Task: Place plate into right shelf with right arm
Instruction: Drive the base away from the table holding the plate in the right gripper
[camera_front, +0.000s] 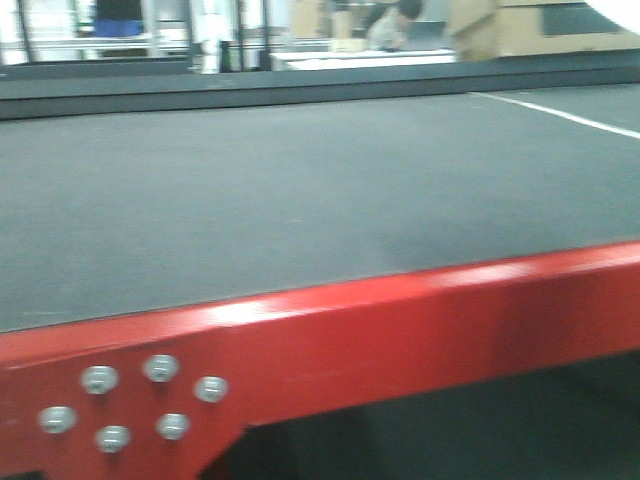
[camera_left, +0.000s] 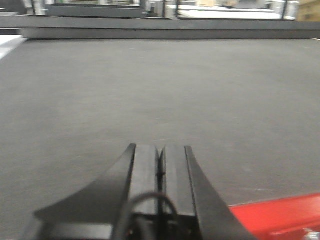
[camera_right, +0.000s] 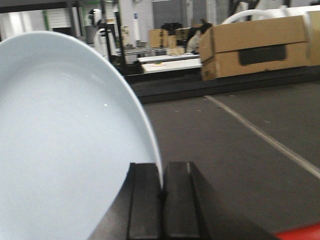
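Note:
The plate is plain white and glossy. It stands on edge and fills the left half of the right wrist view. My right gripper is shut on its rim, which runs down between the two dark fingers. The plate hangs above a dark grey mat. In the left wrist view my left gripper is shut with nothing in it, its fingers pressed together low over the same mat. The right shelf is out of view. Neither gripper shows in the front view.
A red metal table frame with several bolts edges the mat in front. A white line crosses the mat at the right. Behind it stand a cardboard box, tables and a seated person.

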